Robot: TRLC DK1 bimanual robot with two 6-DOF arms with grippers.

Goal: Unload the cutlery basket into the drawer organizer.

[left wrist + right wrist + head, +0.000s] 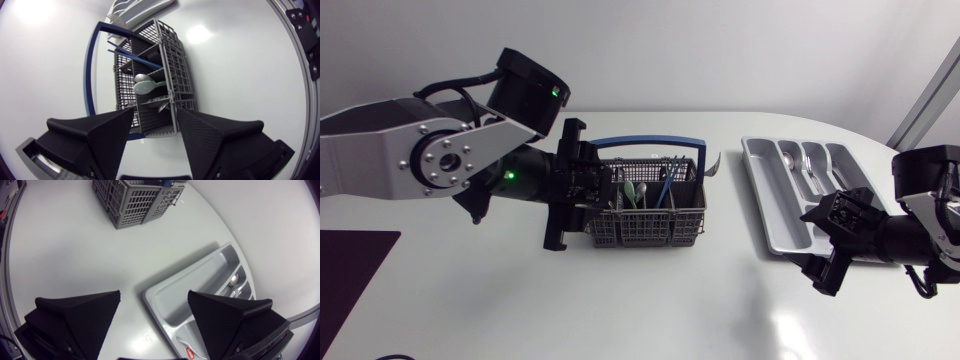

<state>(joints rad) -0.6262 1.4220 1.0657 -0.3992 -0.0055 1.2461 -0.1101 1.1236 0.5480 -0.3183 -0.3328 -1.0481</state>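
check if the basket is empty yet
Not empty. The basket holds spoons and blue-handled pieces, standing upright in its compartments.

A: Desk status?

B: White desk [650, 300], glossy top, curved edge on the far right. Two items sit directly on it.

A: Which?

B: Grey mesh basket [645, 228] with a blue handle, upright, roughly mid-desk. Grey tray [767, 200] with long compartments, flat on the top, to the right of the basket. The two are well apart. The tray is angled to the basket and lies near the right edge.

A: Anything else?

B: A dark flat patch [350, 265] at the near left corner, partly out of view. Can't tell what it is.
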